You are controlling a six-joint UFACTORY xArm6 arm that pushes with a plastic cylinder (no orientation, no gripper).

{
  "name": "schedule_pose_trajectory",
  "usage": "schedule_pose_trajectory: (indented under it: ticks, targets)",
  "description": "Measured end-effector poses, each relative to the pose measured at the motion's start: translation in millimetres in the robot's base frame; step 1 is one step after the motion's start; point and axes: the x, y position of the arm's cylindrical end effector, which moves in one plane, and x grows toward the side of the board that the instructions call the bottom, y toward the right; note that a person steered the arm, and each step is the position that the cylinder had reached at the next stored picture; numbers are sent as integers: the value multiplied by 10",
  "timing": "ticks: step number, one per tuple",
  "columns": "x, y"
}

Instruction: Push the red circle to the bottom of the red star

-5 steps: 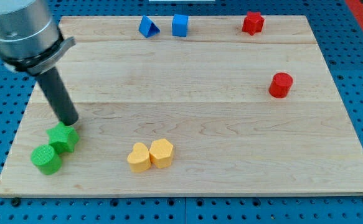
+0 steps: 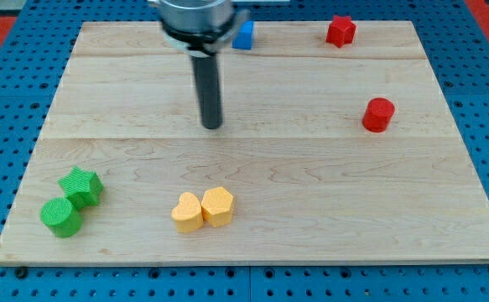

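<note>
The red circle (image 2: 378, 114) stands near the board's right side. The red star (image 2: 340, 31) sits at the view's top right, above and a little left of the circle, well apart from it. My tip (image 2: 213, 126) is moving low over the board near the middle, far to the left of the red circle and touching no block.
A blue cube (image 2: 243, 35) at the top is partly hidden by the arm; the blue triangle beside it is hidden. A green star (image 2: 82, 186) and green cylinder (image 2: 61, 217) touch at bottom left. A yellow heart (image 2: 187, 212) and yellow hexagon (image 2: 217, 206) touch at bottom centre.
My tip has moved from beside the green star at the left to the board's middle, up and to the right. The arm now covers the blue triangle. No block has moved.
</note>
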Motion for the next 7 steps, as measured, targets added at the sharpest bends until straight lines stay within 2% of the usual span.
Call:
schedule_pose_trajectory:
  ticks: [1, 2, 3, 5, 6, 7]
  targets:
    - [193, 597]
    - [186, 1115]
    - [-19, 1283]
    - [-560, 1167]
    - [-596, 1085]
    - [-180, 1285]
